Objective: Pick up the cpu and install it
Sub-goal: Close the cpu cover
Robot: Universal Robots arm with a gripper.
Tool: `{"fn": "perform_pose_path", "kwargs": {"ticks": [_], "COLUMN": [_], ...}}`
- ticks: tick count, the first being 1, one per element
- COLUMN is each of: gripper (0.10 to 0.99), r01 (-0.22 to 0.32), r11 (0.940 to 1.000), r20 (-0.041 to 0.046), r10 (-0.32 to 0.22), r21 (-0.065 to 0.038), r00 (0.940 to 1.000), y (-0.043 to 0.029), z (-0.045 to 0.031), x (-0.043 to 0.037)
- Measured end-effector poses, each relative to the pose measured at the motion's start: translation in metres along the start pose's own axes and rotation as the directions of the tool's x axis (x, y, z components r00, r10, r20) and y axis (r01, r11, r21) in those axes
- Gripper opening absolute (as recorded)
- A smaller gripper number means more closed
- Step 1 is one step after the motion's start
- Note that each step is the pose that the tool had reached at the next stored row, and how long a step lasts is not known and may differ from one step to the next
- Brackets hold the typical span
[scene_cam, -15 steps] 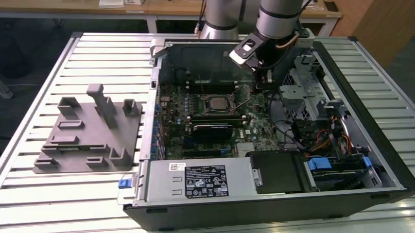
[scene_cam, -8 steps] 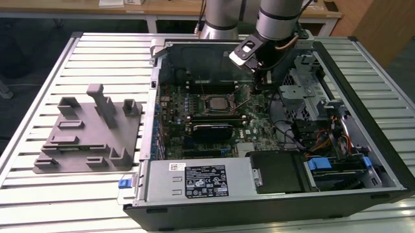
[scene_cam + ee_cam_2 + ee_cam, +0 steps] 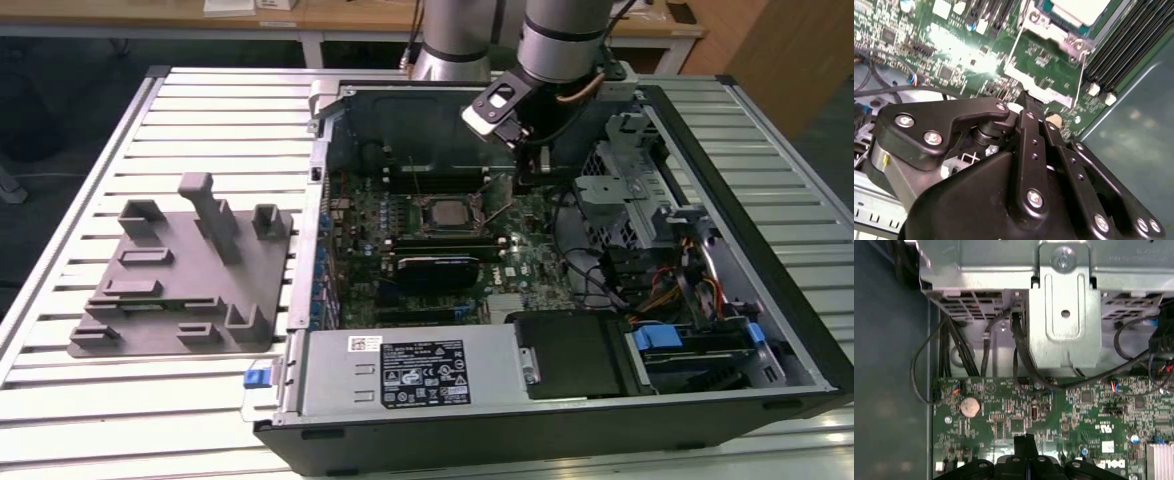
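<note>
In the second wrist view, the cpu [image 3: 1080, 8] sits socketed past the gripper [image 3: 1028, 100].

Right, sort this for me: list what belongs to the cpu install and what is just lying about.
Job in hand: cpu, sitting in its socket; motherboard; gripper, shut, over the board.
Lying about: grey tray on the table; metal drive cage; coin cell.
</note>
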State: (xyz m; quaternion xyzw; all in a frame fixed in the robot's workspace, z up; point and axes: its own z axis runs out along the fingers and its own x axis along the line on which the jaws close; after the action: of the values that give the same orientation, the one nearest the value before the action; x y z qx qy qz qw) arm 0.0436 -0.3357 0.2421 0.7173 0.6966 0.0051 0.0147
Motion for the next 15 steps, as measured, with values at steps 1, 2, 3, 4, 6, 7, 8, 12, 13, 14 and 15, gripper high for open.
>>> {"fn": "perform_pose_path", "kwargs": {"ticks": [1,2,3,4,6,7,8,12,13,14,15], "gripper": [0.106,0.106,0.106,0.106,0.106,0.106,0.106,0.106,0.106,0.106,0.106], "r01": [0.0,0.0,0.0,0.0,0.0,0.0,0.0,0.0,0.0,0.0,0.0], "r11": [1.0,1.0,1.0,1.0,1.0,1.0,1.0,1.0,1.0,1.0,1.0], "r20": [-0.0001,-0.0002,-0.0002,-0.0003,-0.0003,-0.0003,-0.0003,-0.0005,-0.0003,-0.0004,-0.0007], "r10": [0.0,0.0,0.0,0.0,0.0,0.0,0.0,0.0,0.0,0.0,0.0], "r21": [0.0,0.0,0.0,0.0,0.0,0.0,0.0,-0.001,-0.001,-0.001,-0.001], "r00": [1.0,1.0,1.0,1.0,1.0,1.0,1.0,1.0,1.0,1.0,1.0], "y": [-0.0025,-0.0053,-0.008,-0.0107,-0.0161,-0.019,-0.0221,-0.0342,-0.0375,-0.0405,-0.0431], "z": [-0.0001,-0.0002,-0.0003,-0.0003,-0.0005,-0.0006,-0.0007,-0.001,-0.0011,-0.0012,-0.0012], "x": [-0.0001,-0.0002,-0.0003,-0.0003,-0.0005,-0.0006,-0.0007,-0.001,-0.0012,-0.0012,-0.0013]}}
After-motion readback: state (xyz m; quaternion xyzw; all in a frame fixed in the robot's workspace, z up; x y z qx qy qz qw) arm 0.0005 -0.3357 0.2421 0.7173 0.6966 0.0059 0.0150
